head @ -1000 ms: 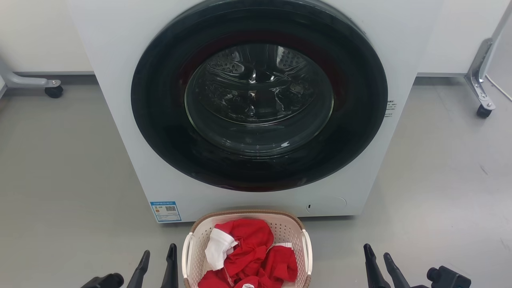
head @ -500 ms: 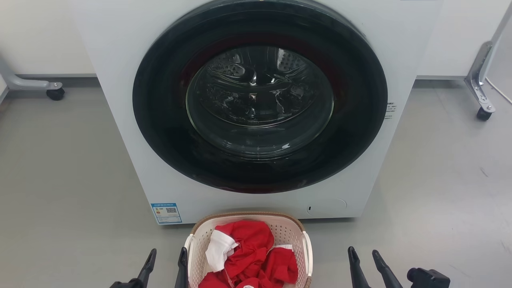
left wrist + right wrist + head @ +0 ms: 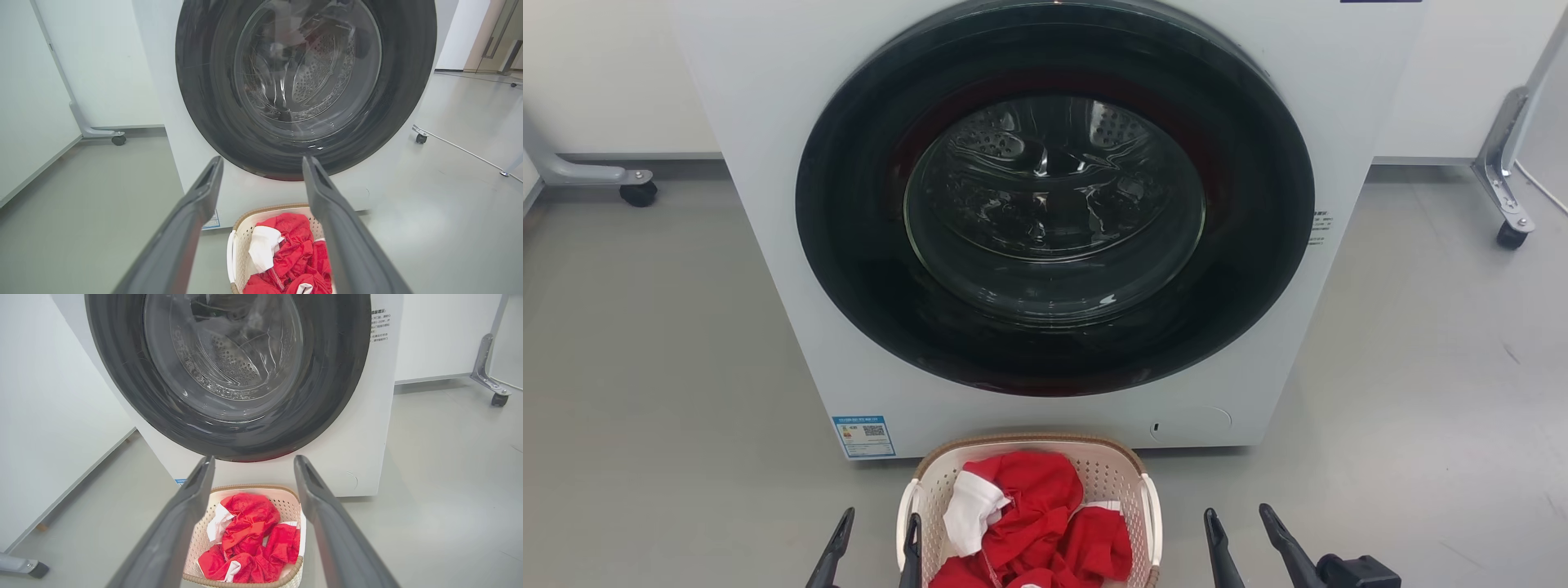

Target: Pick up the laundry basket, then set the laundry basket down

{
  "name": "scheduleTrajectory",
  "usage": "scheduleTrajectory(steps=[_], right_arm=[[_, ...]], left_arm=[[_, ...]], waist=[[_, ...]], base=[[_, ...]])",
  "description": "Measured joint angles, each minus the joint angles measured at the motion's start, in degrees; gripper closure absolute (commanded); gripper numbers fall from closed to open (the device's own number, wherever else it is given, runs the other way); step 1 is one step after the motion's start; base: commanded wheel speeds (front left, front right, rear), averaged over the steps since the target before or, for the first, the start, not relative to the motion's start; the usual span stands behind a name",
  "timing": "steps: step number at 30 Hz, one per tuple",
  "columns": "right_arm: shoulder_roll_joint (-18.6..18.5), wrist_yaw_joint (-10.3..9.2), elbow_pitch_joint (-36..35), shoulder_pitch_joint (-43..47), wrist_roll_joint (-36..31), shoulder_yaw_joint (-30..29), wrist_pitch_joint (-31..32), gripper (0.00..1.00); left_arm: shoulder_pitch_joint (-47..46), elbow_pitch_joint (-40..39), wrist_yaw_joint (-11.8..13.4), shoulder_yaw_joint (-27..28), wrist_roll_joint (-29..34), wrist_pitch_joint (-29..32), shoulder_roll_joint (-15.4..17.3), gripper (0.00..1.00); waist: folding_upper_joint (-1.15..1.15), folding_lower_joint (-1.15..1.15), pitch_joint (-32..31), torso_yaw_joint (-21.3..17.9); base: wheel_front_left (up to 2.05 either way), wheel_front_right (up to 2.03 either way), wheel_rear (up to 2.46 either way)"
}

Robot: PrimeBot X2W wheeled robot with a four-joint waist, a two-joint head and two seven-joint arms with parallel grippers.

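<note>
Both grippers have drawn inward. Left gripper (image 3: 882, 523), fingers parted, sits just beside the laundry basket (image 3: 1029, 439) at its left handle (image 3: 903, 514); the right handle (image 3: 1153, 510) lies apart from the equally parted right gripper (image 3: 1238, 514). Probably light, stiff plastic holding soft red garments (image 3: 1045, 523): grip both handles.

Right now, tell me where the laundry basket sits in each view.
Head view: laundry basket bottom centre, cut by the lower edge.
Left wrist view: laundry basket bottom, just right of centre.
Right wrist view: laundry basket bottom centre.
Shared landmark: the washer door directly above it in each.
</note>
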Motion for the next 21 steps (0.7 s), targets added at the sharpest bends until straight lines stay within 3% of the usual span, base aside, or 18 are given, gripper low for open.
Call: scheduleTrajectory(steps=[6,21], right_arm=[[-0.01,-0.56,-0.27,0.00,-4.10,0.85,-1.03,0.00],[0.02,-0.56,-1.01,0.01,-4.45,-0.81,-1.03,0.00]], left_arm=[[0.01,-0.03,0.56,-0.30,2.68,-1.01,-0.34,0.00],[0.01,0.04,0.51,0.64,1.47,-1.01,-0.96,0.00]], waist=[[0.00,0.00,0.08,0.13],[0.00,0.00,0.06,0.28]], base=[[0.00,0.00,0.00],[0.00,0.00,0.00]])
